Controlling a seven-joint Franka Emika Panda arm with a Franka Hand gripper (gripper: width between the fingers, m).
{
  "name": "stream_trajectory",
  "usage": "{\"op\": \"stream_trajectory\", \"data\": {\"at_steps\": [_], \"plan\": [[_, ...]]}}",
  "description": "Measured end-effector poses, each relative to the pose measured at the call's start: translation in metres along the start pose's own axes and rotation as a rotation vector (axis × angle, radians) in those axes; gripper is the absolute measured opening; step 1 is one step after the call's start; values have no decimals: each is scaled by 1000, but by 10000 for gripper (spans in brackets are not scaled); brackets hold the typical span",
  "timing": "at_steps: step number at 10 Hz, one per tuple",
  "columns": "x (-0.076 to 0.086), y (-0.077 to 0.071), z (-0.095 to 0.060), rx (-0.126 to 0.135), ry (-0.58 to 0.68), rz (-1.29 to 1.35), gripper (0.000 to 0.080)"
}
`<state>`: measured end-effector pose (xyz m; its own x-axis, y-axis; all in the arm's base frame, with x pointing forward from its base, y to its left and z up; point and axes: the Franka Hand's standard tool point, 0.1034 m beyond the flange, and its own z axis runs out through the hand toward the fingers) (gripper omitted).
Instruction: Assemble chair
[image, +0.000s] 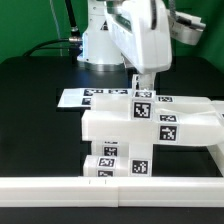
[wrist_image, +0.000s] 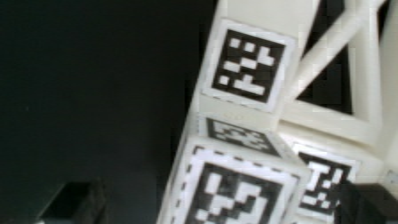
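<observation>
Chair (image: 135, 125) part-built against rail (image: 110, 186); fingers (image: 143, 80) above it, open and empty. Careless descent could knock upright block (image: 142, 108) loose.

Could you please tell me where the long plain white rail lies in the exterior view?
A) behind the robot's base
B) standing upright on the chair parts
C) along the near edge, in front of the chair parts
C: the rail runs across the near edge, in front of the tagged chair parts.

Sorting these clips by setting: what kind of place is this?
Probably a robotics lab bench: a black table, tagged white chair parts, a flat marker board, and a green backdrop.
</observation>
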<state>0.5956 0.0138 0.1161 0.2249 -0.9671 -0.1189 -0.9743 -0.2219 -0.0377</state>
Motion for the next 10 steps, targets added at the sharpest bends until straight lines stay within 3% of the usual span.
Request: {"op": "stream_trajectory", "data": {"at_steps": [2, 3, 4, 8, 10], "plan": [[0, 2, 0, -14, 4, -212, 648], [0, 5, 1, -44, 8, -337, 648], [0, 6, 1, -58, 16, -459, 648], [1, 6, 2, -72, 14, -813, 648], [-4, 6, 3, -93, 21, -976, 648]]}}
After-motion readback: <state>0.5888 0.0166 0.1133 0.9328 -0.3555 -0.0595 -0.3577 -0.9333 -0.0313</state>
